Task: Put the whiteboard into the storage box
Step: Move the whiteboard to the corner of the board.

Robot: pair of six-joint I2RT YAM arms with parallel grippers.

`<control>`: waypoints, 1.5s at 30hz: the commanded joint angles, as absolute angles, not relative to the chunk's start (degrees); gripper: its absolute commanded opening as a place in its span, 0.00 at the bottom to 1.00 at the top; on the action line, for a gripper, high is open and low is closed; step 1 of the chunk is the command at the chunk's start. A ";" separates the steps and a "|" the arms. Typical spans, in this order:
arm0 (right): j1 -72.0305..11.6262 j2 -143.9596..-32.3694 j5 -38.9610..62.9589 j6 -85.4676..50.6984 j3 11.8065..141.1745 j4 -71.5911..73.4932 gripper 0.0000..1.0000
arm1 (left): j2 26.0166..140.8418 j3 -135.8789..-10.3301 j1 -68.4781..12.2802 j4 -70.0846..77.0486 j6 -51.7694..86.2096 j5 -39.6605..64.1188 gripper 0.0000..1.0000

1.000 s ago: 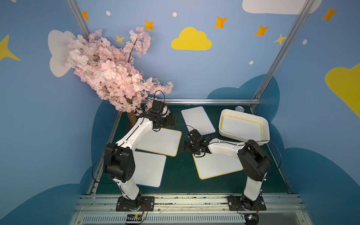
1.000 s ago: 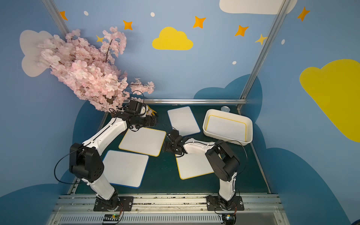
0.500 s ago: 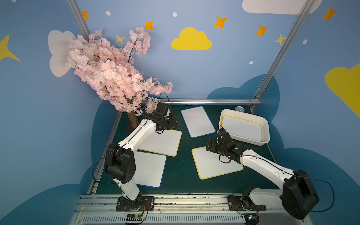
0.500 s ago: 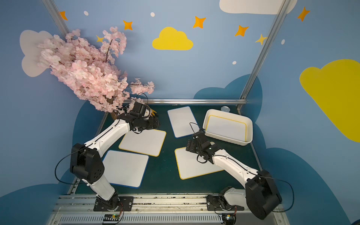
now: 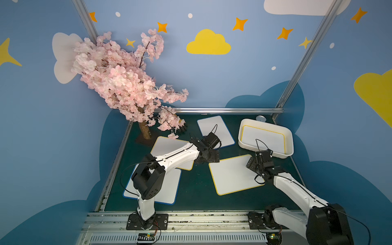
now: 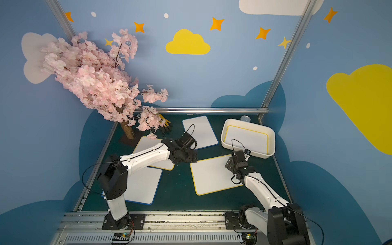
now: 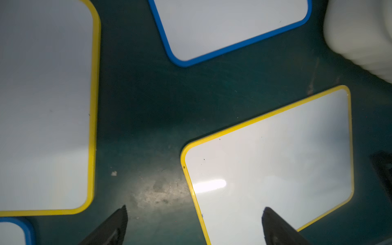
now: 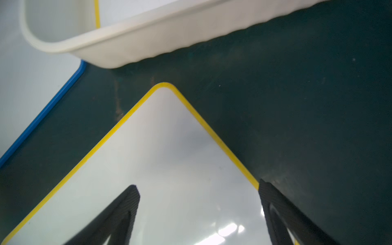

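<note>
Top views: green tabletop (image 5: pixel 197 188); blue walls (image 5: pixel 212 84)

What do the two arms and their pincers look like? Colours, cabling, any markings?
Both arms alike: left arm and right arm have white shell links, chunky black joint housings and black base plates. Thin black cables loop at each wrist and shoulder. The left pincer and right pincer have black tapered fingers; a woven texture shows in the right wrist view. No markings legible.

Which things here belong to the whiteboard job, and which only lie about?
Job: storage box; whiteboard inside it; centre yellow whiteboard; left yellow whiteboard; far blue whiteboard; near blue whiteboard; left gripper; right gripper.
Lying about: blossom tree; silver can; yellow-black object.
</note>
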State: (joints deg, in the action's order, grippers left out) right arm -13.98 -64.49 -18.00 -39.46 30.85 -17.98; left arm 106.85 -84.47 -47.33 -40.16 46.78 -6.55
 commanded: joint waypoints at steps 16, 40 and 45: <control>-6.11 -74.05 -6.79 -47.84 30.61 -13.71 0.91 | 112.38 -80.95 -50.10 -32.36 65.54 -4.81 1.00; -20.59 -75.24 1.28 -65.81 28.38 -17.79 0.90 | 113.46 -74.62 -46.13 -30.03 61.84 -1.18 1.00; -24.27 -76.28 1.27 -68.54 28.32 -18.03 0.89 | 114.65 -75.82 -44.90 -29.63 59.16 0.61 1.00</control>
